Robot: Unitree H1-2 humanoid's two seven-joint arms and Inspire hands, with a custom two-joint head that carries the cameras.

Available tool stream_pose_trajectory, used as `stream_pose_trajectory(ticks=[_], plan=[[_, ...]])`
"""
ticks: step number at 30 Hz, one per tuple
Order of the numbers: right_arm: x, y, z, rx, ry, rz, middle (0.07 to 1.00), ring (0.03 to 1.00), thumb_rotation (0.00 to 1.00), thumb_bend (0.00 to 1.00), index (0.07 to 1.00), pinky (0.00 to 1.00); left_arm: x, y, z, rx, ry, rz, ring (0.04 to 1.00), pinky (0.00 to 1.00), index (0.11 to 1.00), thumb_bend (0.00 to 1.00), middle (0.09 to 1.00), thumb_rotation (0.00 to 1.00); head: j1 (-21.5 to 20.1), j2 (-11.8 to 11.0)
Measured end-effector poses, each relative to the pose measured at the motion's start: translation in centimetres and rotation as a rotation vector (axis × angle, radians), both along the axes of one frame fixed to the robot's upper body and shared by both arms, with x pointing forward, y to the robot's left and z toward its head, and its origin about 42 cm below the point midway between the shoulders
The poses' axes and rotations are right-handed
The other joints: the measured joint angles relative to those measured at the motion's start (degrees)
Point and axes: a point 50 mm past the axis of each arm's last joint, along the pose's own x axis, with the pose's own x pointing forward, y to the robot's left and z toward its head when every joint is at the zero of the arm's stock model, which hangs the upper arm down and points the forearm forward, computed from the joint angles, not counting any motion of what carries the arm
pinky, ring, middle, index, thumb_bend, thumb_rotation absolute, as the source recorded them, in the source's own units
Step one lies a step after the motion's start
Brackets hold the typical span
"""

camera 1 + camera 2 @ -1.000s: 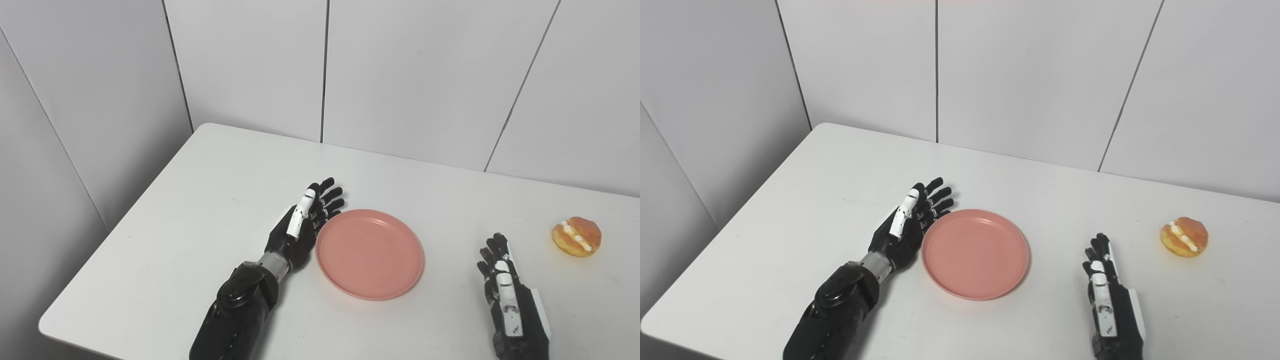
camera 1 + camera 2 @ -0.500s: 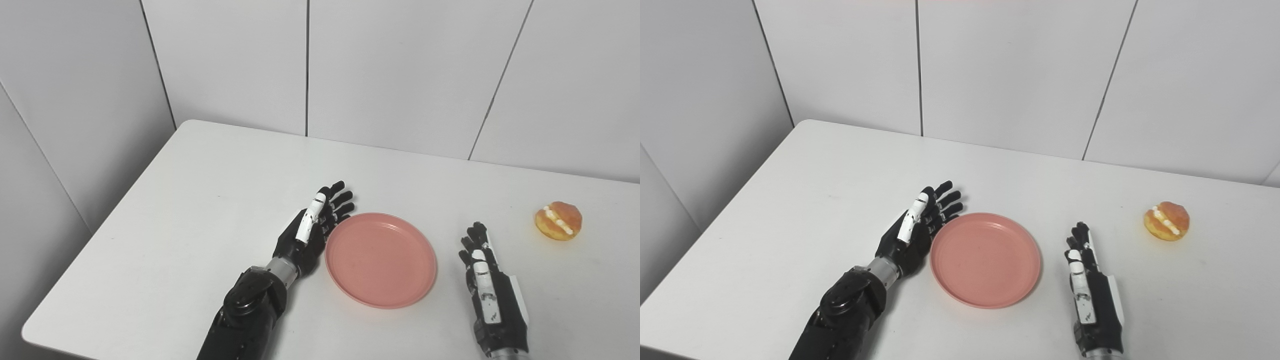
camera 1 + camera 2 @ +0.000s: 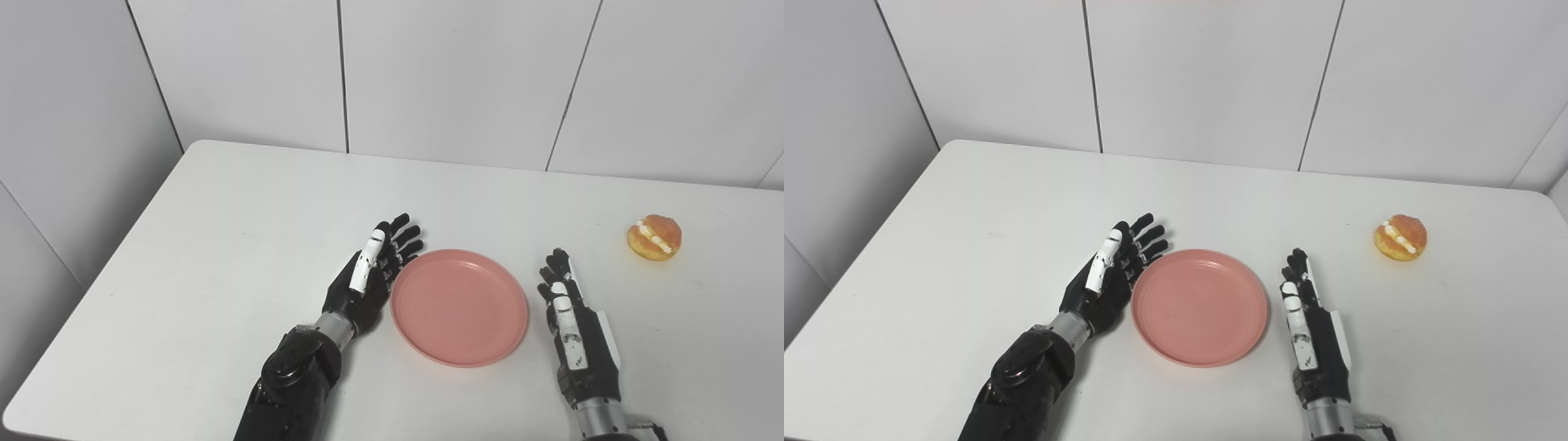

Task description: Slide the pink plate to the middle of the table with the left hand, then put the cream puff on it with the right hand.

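flanking pink plate (image 3: 459, 306), left robot hand (image 3: 367, 282), right robot hand (image 3: 572, 318), fingers apart, cream puff (image 3: 654, 237) aside

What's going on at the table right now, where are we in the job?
The left robot hand, fingers spread and holding nothing, rests against the left rim of the round pink plastic plate, which sits near the middle of the white table. The right robot hand lies open just right of the plate, apart from it. The golden cream puff with white filling sits untouched further back on the right, so placing it is not yet done.
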Motion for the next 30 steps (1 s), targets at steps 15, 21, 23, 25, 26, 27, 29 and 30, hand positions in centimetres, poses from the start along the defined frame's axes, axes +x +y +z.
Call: stream_pose_trajectory(ticks=[15,21,23,25,26,27,29,30], plan=[[-1.2,-1.2,0.3,-0.013,0.051,-0.070,0.985,0.964,0.90,0.60,1.000,0.97,-0.9,0.6,-0.4,-0.049,-0.019,0.072,0.940,0.96,0.933,0.41,0.935,1.00,-2.03,-0.97],[-0.9,-2.4,1.9,-0.036,0.047,-0.108,0.969,0.954,0.86,0.68,0.983,0.99,-0.9,1.1,-0.8,-0.043,-0.041,0.099,0.941,0.96,0.926,0.43,0.932,1.00,-4.48,-1.67],[-0.7,-2.8,2.5,-0.070,0.032,-0.114,0.970,0.961,0.86,0.68,0.982,0.99,-0.9,1.3,-0.9,-0.040,-0.048,0.105,0.944,0.96,0.930,0.43,0.935,1.00,-5.27,-1.93],[-0.5,-3.1,3.3,-0.098,0.009,-0.114,0.974,0.975,0.85,0.69,0.984,1.00,-0.8,1.5,-1.1,-0.037,-0.054,0.107,0.944,0.96,0.933,0.44,0.935,1.00,-5.37,-1.93],[-0.3,-3.3,3.6,-0.115,-0.001,-0.115,0.969,0.966,0.86,0.69,0.979,0.98,-0.8,1.7,-1.1,-0.035,-0.056,0.108,0.942,0.96,0.931,0.44,0.933,1.00,-5.89,-2.19],[-0.2,-3.5,4.1,-0.139,-0.010,-0.118,0.963,0.957,0.88,0.68,0.972,0.96,-0.8,1.7,-1.2,-0.033,-0.060,0.109,0.938,0.95,0.928,0.44,0.930,1.00,-6.33,-2.37],[0.0,-3.8,5.1,-0.192,-0.033,-0.127,0.958,0.946,0.89,0.67,0.965,0.94,-0.7,1.9,-1.3,-0.032,-0.064,0.113,0.936,0.95,0.926,0.43,0.928,1.00,-6.86,-2.63],[0.1,-4.0,5.7,-0.216,-0.051,-0.131,0.957,0.944,0.89,0.67,0.963,0.93,-0.7,1.9,-1.4,-0.031,-0.066,0.115,0.935,0.95,0.925,0.43,0.927,1.00,-6.86,-2.64]])
